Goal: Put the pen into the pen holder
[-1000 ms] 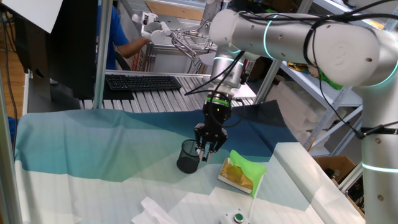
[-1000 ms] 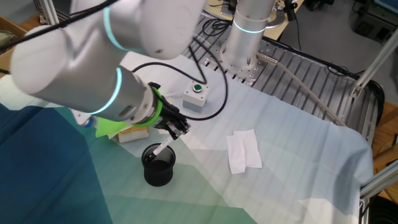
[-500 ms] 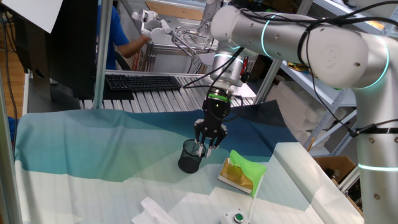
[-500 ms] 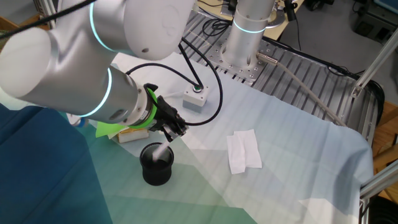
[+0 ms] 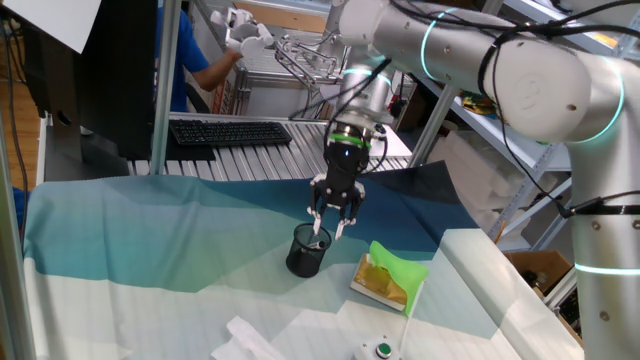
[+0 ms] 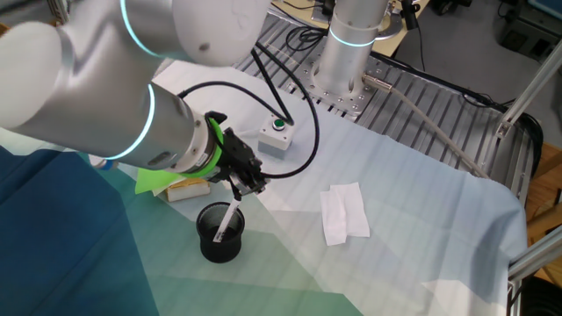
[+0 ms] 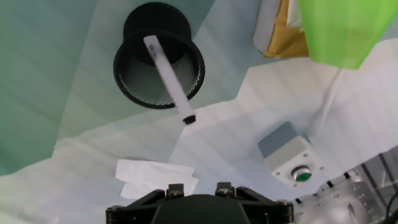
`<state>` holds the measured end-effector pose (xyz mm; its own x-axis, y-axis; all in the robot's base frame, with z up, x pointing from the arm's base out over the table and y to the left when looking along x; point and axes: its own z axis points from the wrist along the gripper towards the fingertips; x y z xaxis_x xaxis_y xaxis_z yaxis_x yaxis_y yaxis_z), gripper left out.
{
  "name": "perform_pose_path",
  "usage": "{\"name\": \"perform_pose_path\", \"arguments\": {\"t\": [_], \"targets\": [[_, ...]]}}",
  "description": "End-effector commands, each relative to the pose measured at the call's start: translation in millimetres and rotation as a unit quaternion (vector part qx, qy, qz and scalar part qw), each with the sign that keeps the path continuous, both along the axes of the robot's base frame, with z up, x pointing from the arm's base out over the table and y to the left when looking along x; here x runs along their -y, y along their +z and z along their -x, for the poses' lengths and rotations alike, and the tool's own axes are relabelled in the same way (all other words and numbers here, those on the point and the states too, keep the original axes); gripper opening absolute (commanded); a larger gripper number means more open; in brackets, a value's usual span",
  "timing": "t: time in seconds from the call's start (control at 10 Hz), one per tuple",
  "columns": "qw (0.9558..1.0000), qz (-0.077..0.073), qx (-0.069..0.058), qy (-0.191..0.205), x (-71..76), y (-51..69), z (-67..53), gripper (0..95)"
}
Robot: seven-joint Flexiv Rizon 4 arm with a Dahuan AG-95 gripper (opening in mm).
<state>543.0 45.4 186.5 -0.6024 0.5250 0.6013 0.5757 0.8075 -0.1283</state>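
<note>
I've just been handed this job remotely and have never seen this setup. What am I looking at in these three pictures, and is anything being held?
This is one robot arm with a two-finger pincer at a table covered by a blue-green cloth. Two pictures come from fixed cameras on different sides of the table; the third comes from a camera on the hand, looking down along the fingers.

On the cloth stands the pen holder, a black mesh cup. The pen leans inside it, its dark end sticking out over the rim. The pincer is open just above the cup and holds nothing.

Also on the table: a yellow-and-green sponge block, a grey box with a green button, and a folded white tissue.
</note>
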Motion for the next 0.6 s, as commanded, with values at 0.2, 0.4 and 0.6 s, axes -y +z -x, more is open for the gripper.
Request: {"name": "perform_pose_path", "arguments": {"t": [0.2,0.4,0.6], "targets": [[0.9866,-0.007,0.112,0.118,3.3,25.9,10.1,0.0],[0.9772,0.014,0.148,0.152,6.5,42.3,15.3,0.0],[0.9622,0.051,0.19,0.188,10.2,56.6,20.8,0.0]]}}
